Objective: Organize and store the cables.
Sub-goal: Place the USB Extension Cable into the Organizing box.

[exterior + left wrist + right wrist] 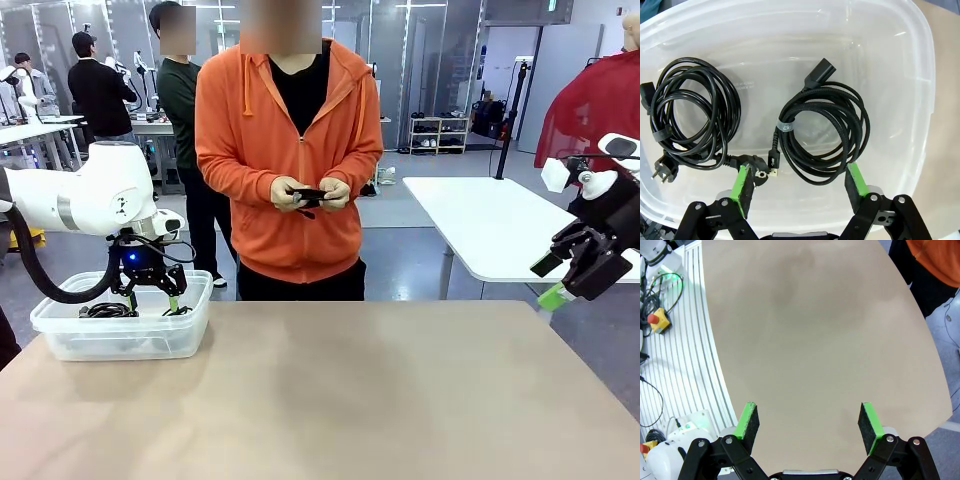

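two coiled black cables (857, 125) are lying side by side in a clear bin (920, 100) sitting at the left end of the tan bench (350, 400). a person (290, 150) is standing across it, holding a third cable (308, 195), with white tables (490, 225) behind. the left gripper (799, 172) is hovering over the bin, spread wide and empty; the right gripper (810, 415) is hanging wide open, empty, by the bench's right edge.
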### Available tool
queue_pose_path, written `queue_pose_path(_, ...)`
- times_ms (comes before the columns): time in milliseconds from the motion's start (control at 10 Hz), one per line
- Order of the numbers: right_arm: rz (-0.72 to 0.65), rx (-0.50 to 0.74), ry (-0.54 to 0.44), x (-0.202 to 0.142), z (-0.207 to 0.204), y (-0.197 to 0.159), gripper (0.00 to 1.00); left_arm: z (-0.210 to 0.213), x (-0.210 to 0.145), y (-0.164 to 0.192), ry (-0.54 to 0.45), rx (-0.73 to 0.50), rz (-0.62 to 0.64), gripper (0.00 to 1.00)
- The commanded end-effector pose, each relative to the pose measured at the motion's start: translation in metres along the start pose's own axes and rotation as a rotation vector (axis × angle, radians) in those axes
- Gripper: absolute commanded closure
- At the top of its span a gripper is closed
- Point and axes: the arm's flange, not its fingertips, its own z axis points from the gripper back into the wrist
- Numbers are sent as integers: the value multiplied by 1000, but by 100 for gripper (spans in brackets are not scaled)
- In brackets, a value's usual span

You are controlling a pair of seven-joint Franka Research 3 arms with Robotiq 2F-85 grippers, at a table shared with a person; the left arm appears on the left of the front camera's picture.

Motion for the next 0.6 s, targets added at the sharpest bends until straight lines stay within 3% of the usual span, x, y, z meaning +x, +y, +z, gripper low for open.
queue_pose_path(0,-5,-6,-4,3,-1,-2,0,-1,0,1,2,1,0,8)
queue_pose_path(100,-5,-6,-4,3,-1,-2,0,0,0,0,0,0,0,8)
queue_pose_path(500,-5,-6,-4,3,-1,-2,0,68,-9,13,-115,-8,-96,8)
